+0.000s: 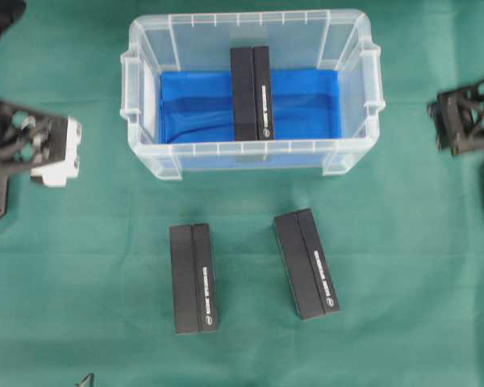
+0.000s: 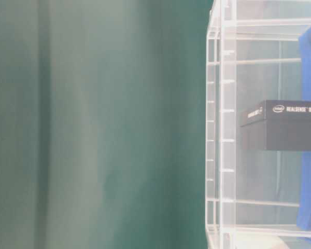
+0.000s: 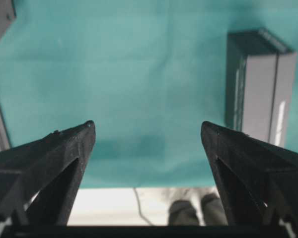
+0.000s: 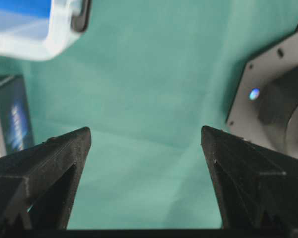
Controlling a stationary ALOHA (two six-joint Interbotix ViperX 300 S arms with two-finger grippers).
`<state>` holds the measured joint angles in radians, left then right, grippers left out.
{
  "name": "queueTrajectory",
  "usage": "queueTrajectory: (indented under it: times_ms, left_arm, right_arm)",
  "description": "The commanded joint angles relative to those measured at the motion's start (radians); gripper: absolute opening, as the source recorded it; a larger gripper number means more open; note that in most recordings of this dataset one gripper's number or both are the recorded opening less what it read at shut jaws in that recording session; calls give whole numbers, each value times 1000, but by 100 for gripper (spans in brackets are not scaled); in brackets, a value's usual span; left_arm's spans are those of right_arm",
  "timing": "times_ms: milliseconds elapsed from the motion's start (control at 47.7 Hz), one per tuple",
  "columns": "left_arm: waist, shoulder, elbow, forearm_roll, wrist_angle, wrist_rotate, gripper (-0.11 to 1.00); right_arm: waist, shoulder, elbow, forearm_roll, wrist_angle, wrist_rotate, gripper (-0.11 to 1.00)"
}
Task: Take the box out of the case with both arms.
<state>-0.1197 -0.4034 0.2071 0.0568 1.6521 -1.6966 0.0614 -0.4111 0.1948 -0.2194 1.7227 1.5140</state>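
The case [image 1: 145,97], a clear plastic tub lined with a blue sheet [image 1: 306,101], stands at the far middle of the green table [image 1: 403,242]. One black box [image 1: 251,93] lies inside it, across the sheet; its side reads "intel REALSENSE DEPTH". Two more black boxes [image 1: 194,278] [image 1: 306,264] lie on the table nearer the front edge, their white print too small to read. The left hand [image 3: 148,130] and right hand [image 4: 146,135] are both spread wide, grasping nothing, over bare cloth.
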Motion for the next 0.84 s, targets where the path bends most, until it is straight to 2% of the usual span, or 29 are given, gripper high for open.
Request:
queueTrajectory:
  times_ms: [0, 252, 419, 608, 818]
  left_arm:
    - [52, -11, -14, 3, -2, 37, 83]
    - [163, -11, -14, 3, -2, 144, 83]
    - [213, -11, -12, 3, -2, 190, 83]
    - [261, -9, -9, 3, -2, 238, 83]
    - [276, -5, -8, 2, 0, 253, 83]
  right_arm:
    - [-52, -14, -9, -2, -14, -40, 87]
    - [-192, -14, -9, 2, -43, -167, 87]
    - [-249, -14, -9, 3, -54, -218, 87]
    - [-295, -14, -9, 5, -60, -253, 87]
    - [-301, -14, -9, 5, -60, -259, 87]
